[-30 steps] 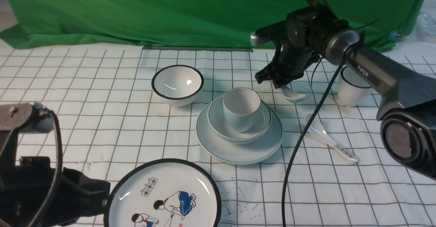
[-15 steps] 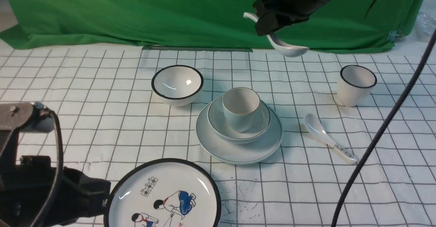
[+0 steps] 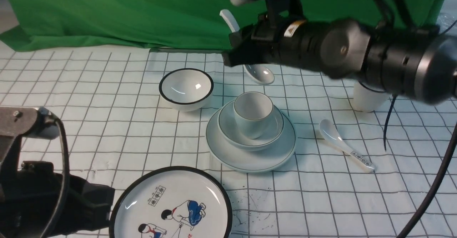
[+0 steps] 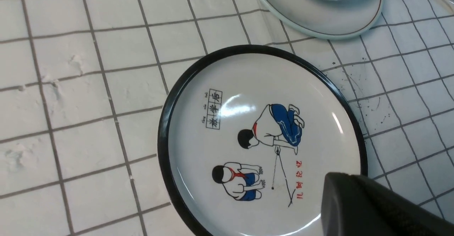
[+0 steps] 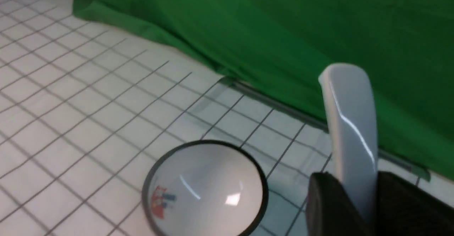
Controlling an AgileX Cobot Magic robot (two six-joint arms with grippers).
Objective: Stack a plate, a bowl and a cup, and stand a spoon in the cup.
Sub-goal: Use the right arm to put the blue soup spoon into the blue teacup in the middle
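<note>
The right claw (image 3: 238,48) pinches the spoon (image 3: 260,74) by its handle, aloft behind the cup (image 3: 252,113), which sits in the bowl (image 3: 225,124) on the plate (image 3: 250,160). The left claw (image 4: 342,195) is pressed together.

A robot test station is indicated. A green backdrop cloth (image 3: 142,13) is hung across the top of the frame; a white gridded sheet (image 3: 107,123) is spread below it; a black robot arm (image 3: 357,52) is seen at upper right.
</note>
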